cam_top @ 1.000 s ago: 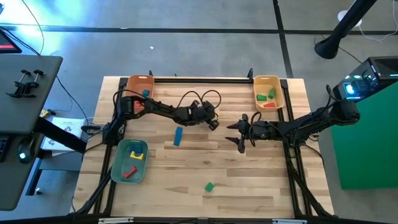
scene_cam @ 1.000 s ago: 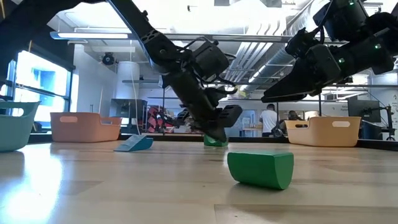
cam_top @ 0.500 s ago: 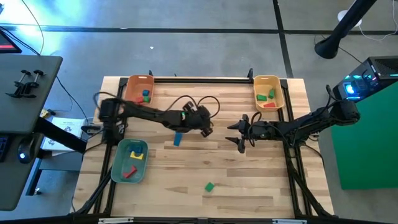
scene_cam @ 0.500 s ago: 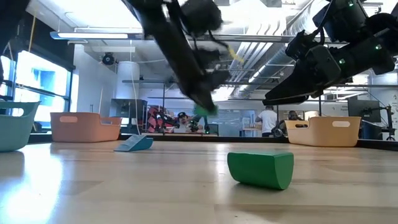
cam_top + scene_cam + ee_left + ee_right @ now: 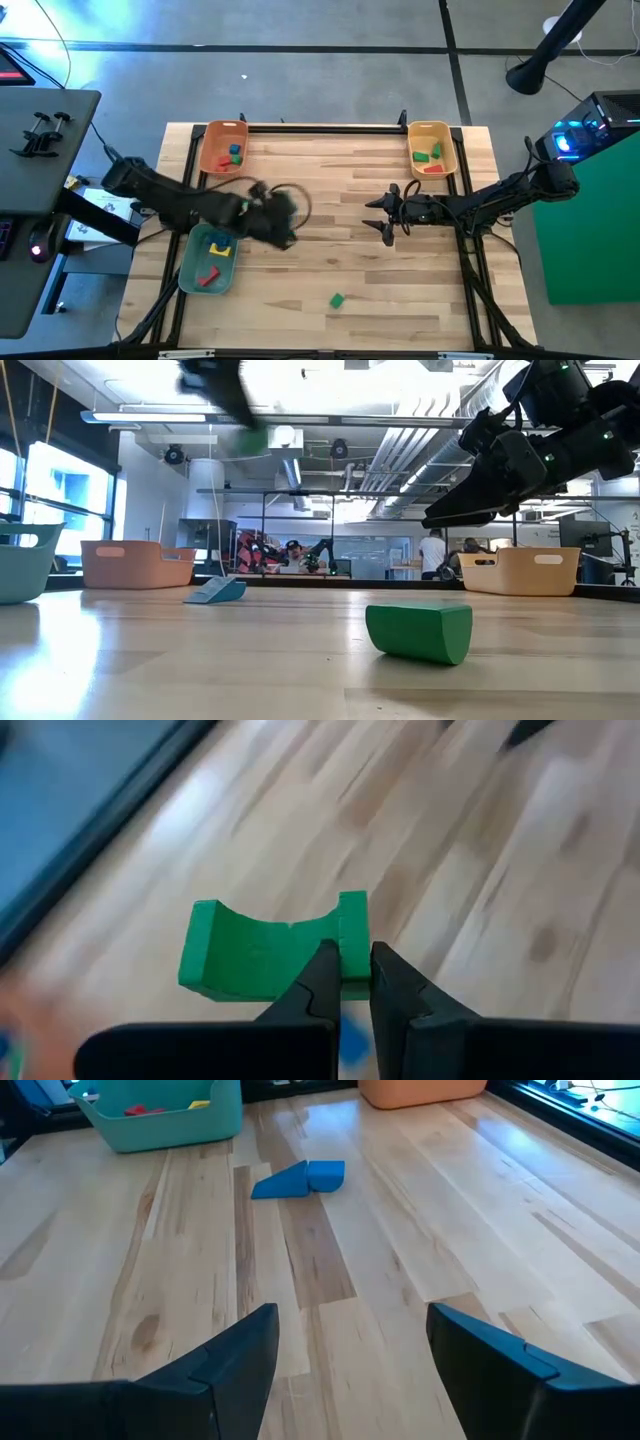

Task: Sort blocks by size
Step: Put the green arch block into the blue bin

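My left gripper (image 5: pixel 280 228) is blurred, raised over the table just right of the green tray (image 5: pixel 190 268), and shut on a green arch-shaped block (image 5: pixel 265 950). It also shows in the low view (image 5: pixel 250 438), high at the left. A blue wedge block (image 5: pixel 298 1178) lies flat on the table; in the high view my left arm hides it. A green block (image 5: pixel 337 299) lies on its side near the front edge. My right gripper (image 5: pixel 388 222) hangs open and empty right of the table's middle. My left gripper pinches one end leg of the green arch block (image 5: pixel 352 925) between its two fingers. The rest of the block sticks out sideways past the fingers, its hollow turned away from them. The block is lifted clear of the table.
The orange tray (image 5: pixel 212 133) at the far left holds blue, red and green blocks. The yellow tray (image 5: pixel 446 140) at the far right holds green and red blocks. The green tray holds yellow and red blocks. Bare wood lies between the arms.
My left gripper has risen from the table with the green arch block and swung fast toward the table's left edge, toward the green tray. The block is now lifted clear. My right arm has kept still.
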`<state>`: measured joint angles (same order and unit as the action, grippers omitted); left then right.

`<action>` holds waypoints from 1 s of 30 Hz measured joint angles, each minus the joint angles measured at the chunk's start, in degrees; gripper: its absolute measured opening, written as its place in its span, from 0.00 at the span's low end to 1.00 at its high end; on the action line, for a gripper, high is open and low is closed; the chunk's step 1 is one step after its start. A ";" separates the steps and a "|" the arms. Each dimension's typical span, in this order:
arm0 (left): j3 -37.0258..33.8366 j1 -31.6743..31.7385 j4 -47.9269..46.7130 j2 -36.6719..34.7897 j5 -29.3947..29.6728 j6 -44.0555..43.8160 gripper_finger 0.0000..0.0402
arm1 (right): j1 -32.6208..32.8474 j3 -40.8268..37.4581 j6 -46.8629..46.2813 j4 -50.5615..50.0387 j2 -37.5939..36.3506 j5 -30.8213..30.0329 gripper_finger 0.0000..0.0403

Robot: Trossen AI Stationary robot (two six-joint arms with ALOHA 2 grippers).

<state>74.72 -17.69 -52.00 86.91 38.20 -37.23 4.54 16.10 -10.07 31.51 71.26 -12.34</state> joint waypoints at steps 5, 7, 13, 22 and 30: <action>0.00 -9.17 -23.25 -0.80 -1.30 -32.10 0.02 | 0.00 0.00 0.00 -0.02 0.00 0.02 0.62; 0.00 -12.77 -30.32 -0.38 -5.57 -43.43 0.02 | 0.00 0.00 0.00 0.02 0.00 0.02 0.62; -3.04 -20.93 -35.56 -0.49 -20.79 -63.23 0.02 | 0.00 0.00 0.02 0.02 0.00 0.02 0.62; -17.00 -24.13 -24.70 -0.60 -34.57 -72.31 0.01 | 0.00 0.00 0.02 0.05 0.00 0.02 0.62; -23.56 -23.57 -14.72 -0.60 -35.62 -73.31 0.02 | 0.01 0.00 0.68 0.06 0.00 0.02 0.62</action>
<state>51.16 -41.26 -66.72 86.30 2.58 -110.53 4.55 16.10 -9.39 31.57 71.26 -12.32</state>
